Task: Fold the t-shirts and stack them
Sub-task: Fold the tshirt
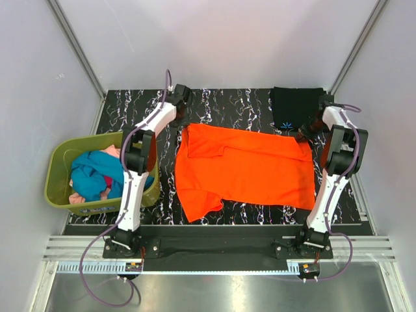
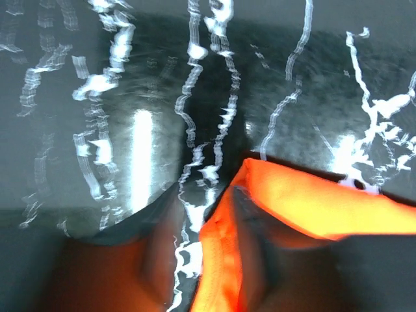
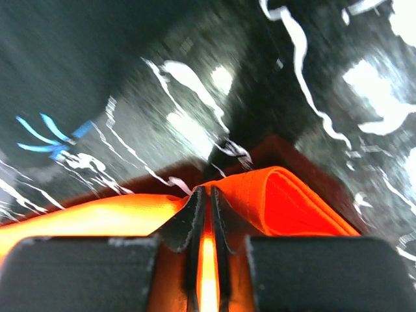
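Note:
A bright orange t-shirt [image 1: 247, 169] lies spread flat across the middle of the black marbled table [image 1: 221, 104]. My left gripper [image 1: 183, 119] is at its far left corner. In the left wrist view the left gripper [image 2: 201, 224] stands open, with the shirt's hem [image 2: 224, 260] loose between the jaws. My right gripper [image 1: 304, 135] is at the far right corner. In the right wrist view the right gripper [image 3: 207, 195] is shut on a folded edge of the orange t-shirt [image 3: 286, 201]. A folded black t-shirt [image 1: 296, 107] with a light-blue mark [image 3: 52, 136] lies at the back right.
An olive-green basket [image 1: 58, 162] stands at the left edge of the table, holding teal [image 1: 94, 175] and pink [image 1: 112, 151] shirts. White walls close in the back and both sides. The arm bases stand on the rail at the near edge.

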Robot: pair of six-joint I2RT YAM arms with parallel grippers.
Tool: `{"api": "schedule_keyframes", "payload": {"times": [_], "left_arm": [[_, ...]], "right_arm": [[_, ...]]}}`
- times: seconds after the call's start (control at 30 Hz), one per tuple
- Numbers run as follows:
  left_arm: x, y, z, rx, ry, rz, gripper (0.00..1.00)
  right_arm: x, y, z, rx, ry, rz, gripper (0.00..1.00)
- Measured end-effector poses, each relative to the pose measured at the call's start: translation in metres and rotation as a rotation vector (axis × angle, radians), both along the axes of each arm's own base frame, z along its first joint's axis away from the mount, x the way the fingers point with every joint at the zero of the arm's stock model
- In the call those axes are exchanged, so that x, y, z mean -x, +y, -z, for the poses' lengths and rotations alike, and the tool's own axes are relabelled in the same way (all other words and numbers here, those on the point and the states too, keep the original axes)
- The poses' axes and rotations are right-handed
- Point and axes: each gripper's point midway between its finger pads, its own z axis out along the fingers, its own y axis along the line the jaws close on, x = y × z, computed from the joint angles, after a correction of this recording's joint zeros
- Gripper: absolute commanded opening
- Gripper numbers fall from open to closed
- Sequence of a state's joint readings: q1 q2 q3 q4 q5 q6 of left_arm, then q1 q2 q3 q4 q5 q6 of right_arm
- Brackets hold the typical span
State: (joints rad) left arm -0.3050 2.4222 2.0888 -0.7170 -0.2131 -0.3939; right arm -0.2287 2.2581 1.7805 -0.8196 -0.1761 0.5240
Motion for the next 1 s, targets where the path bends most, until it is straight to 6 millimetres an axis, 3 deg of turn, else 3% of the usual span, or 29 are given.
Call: {"api": "schedule_keyframes", "payload": {"times": [0.17, 0.3, 0.43, 0.53, 0.63, 0.73, 0.9, 1.0], "left_arm": [[0.012, 0.026, -0.018, -0.085, 0.005, -0.080, 0.55], [0.026, 0.031, -0.045, -0.062, -0.010, -0.106, 0.48], [0.026, 0.011, -0.072, 0.037, -0.066, -0.071, 0.45], [0.023, -0.020, -0.077, 0.138, -0.091, -0.015, 0.38], [0.029, -0.046, -0.065, 0.217, -0.055, 0.022, 0.33], [0.034, -0.056, -0.045, 0.248, -0.003, 0.028, 0.29], [0.044, -0.047, -0.006, 0.225, 0.091, -0.012, 0.24], [0.044, -0.039, 0.007, 0.221, 0.117, -0.037, 0.24]], "right_arm": [[0.023, -0.008, -0.008, 0.066, 0.056, -0.049, 0.20], [0.041, -0.011, -0.028, 0.108, 0.059, -0.069, 0.24], [0.046, -0.013, -0.044, 0.134, 0.036, -0.078, 0.31], [0.048, -0.014, -0.045, 0.141, 0.037, -0.084, 0.36], [0.052, -0.016, -0.041, 0.154, 0.055, -0.089, 0.34], [0.057, -0.018, -0.036, 0.156, 0.070, -0.089, 0.27], [0.060, -0.028, -0.022, 0.150, 0.089, -0.059, 0.17], [0.060, -0.038, -0.002, 0.141, 0.117, -0.036, 0.16]]}}
